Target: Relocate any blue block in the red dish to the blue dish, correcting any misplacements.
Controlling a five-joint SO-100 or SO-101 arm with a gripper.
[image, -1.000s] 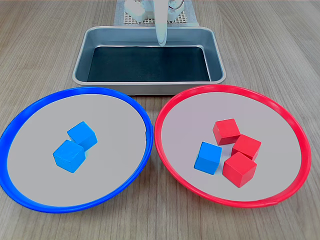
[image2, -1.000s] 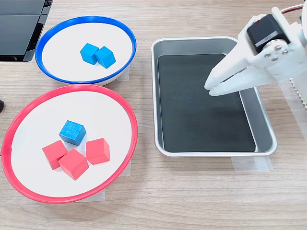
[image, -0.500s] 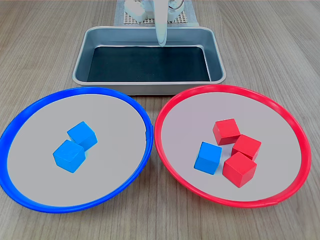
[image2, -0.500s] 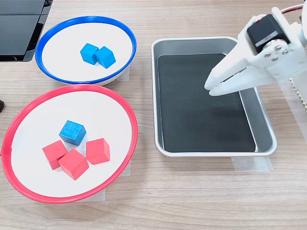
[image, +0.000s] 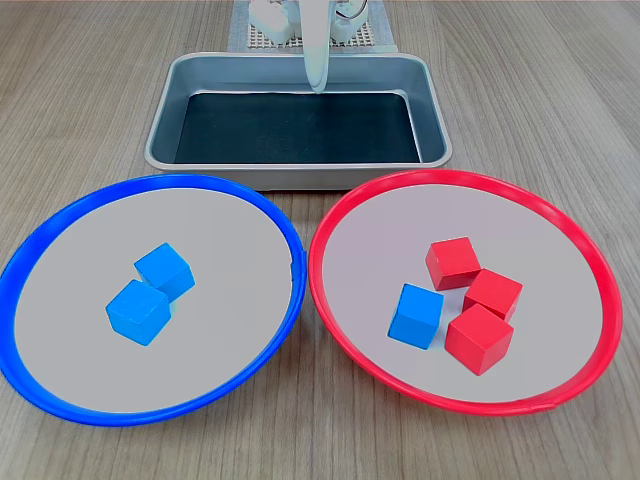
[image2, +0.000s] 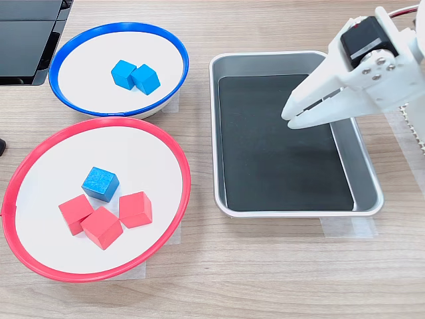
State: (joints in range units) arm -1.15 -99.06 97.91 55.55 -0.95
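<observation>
- Step in hand, as I judge it: the approach. The gripper (image2: 287, 118) hangs over the metal tray (image2: 364, 176), its jaws pressed nearly together and pinching nothing, well apart from both dishes.
- The blue block (image: 416, 315) lies in the red dish (image: 330, 300), close to but touching none of three red cubes (image: 479, 338) and sitting toward the side nearest the blue dish (image: 285, 232).
- Next move calls for spreading the jaws and descending on the block's free faces.
- In the way: the nearby red cube crowds one side. Two blue cubes (image2: 135, 76) already occupy the blue dish's middle, so release beside them.
</observation>
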